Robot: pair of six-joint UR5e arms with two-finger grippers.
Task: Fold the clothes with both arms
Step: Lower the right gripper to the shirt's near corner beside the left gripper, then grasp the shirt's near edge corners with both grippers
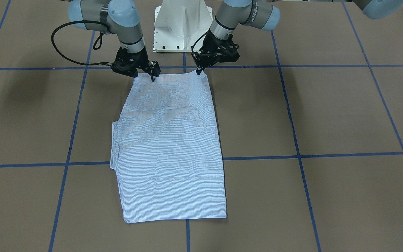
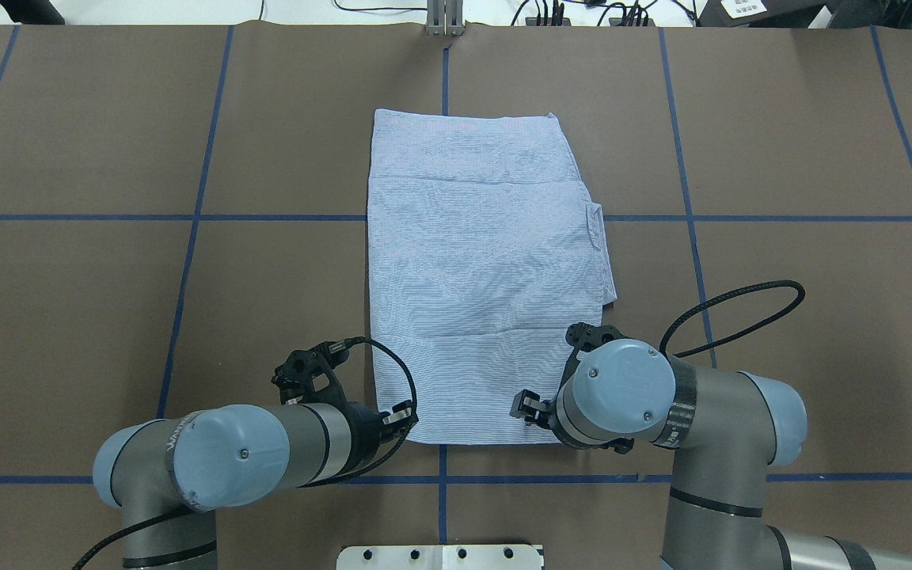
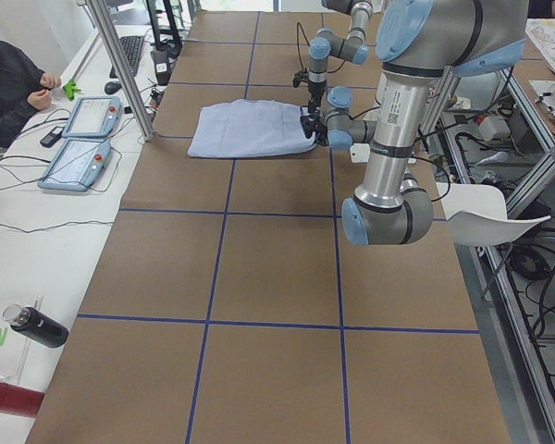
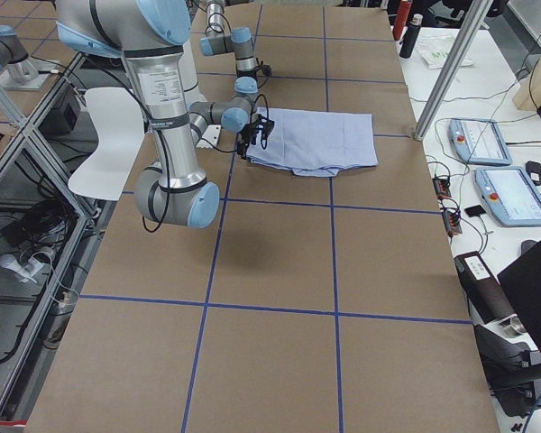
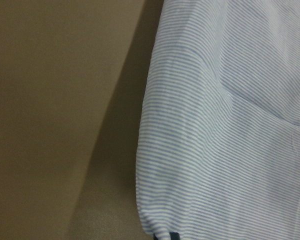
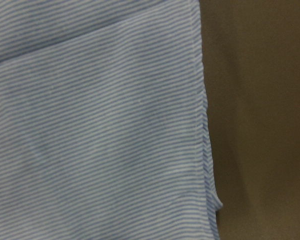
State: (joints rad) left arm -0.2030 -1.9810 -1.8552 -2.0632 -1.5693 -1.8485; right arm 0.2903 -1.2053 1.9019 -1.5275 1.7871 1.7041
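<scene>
The light blue-and-white striped shirt [image 1: 170, 147] lies folded into a long rectangle in the middle of the brown table; it also shows in the overhead view [image 2: 488, 261] and both wrist views [image 5: 230, 150] [image 6: 90, 125]. My left gripper [image 1: 198, 71] [image 2: 402, 416] is pinched shut on the shirt's corner nearest the robot, on my left. My right gripper [image 1: 153, 77] [image 2: 526, 408] is open at the other near corner. The left corner is raised slightly off the table. A cuff or sleeve edge [image 2: 597, 229] sticks out on the right side.
The white pedestal base [image 1: 183, 24] stands just behind the grippers. Blue tape lines [image 1: 292, 155] grid the table. In the left side view, control tablets [image 3: 79, 139], a metal post [image 3: 120, 65] and a seated person [image 3: 9, 83] are beyond the table's far edge.
</scene>
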